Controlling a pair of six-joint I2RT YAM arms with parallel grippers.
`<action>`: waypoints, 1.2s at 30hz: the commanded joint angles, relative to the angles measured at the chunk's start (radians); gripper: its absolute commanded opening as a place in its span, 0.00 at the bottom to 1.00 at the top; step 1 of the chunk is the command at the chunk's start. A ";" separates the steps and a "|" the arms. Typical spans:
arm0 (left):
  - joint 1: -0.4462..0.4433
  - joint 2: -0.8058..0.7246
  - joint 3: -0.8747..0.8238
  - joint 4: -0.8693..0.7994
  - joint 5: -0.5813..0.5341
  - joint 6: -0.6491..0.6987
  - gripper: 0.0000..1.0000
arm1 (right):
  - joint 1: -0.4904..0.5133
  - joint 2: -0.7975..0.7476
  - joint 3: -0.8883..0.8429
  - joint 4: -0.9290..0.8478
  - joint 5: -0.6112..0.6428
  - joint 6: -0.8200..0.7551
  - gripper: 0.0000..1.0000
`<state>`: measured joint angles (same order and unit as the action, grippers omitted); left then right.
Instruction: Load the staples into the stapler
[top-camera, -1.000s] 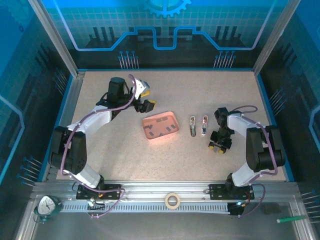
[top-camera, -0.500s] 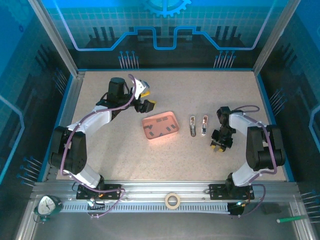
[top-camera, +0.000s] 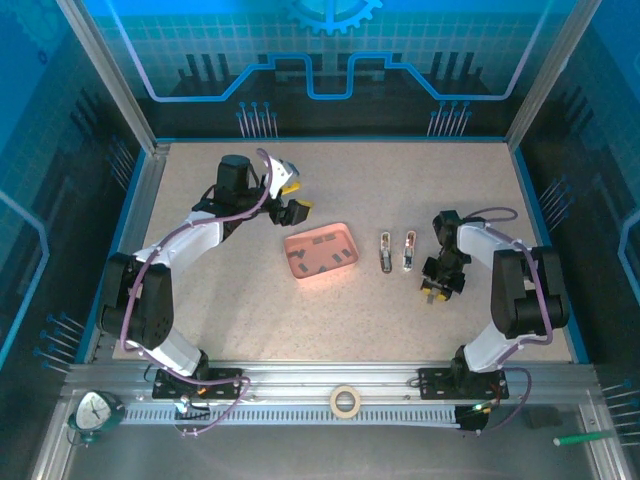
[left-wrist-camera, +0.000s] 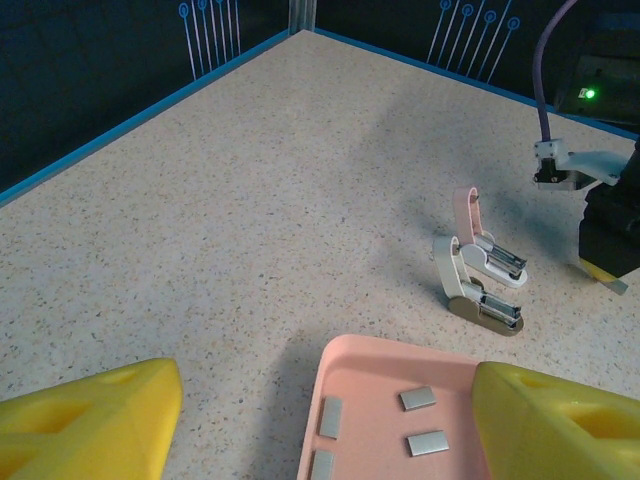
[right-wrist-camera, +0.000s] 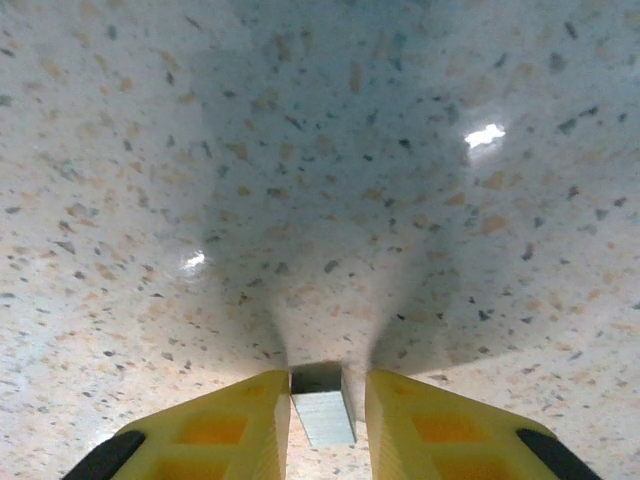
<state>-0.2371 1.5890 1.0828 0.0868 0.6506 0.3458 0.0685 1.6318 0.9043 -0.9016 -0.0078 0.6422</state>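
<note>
Grey staple strip (right-wrist-camera: 322, 412) between fingers of R end effector (right-wrist-camera: 325, 388), open tabletop (right-wrist-camera: 300, 150) ahead

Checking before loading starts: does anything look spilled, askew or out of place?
Nothing stands out. The staples lie inside the tray, both staplers sit open side by side, and the right gripper is closing on one staple strip.

Staples (top-camera: 318, 262) in tray (top-camera: 352, 240) at centre, two staplers (top-camera: 385, 251) right of it, staple strip (right-wrist-camera: 322, 405) between right fingers (right-wrist-camera: 210, 430) further right.
</note>
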 joint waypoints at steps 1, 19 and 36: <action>-0.007 -0.038 -0.021 -0.004 0.001 0.001 0.77 | 0.024 0.000 0.030 -0.065 0.026 -0.030 0.28; -0.012 -0.061 -0.043 -0.007 -0.001 0.001 0.77 | 0.058 0.082 0.048 -0.051 0.039 -0.052 0.25; -0.013 -0.071 -0.101 0.146 -0.087 -0.135 0.77 | 0.115 -0.080 0.016 -0.025 0.103 -0.003 0.18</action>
<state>-0.2440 1.5433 1.0111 0.1341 0.6056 0.2893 0.1528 1.6176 0.9157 -0.9234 0.0502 0.6102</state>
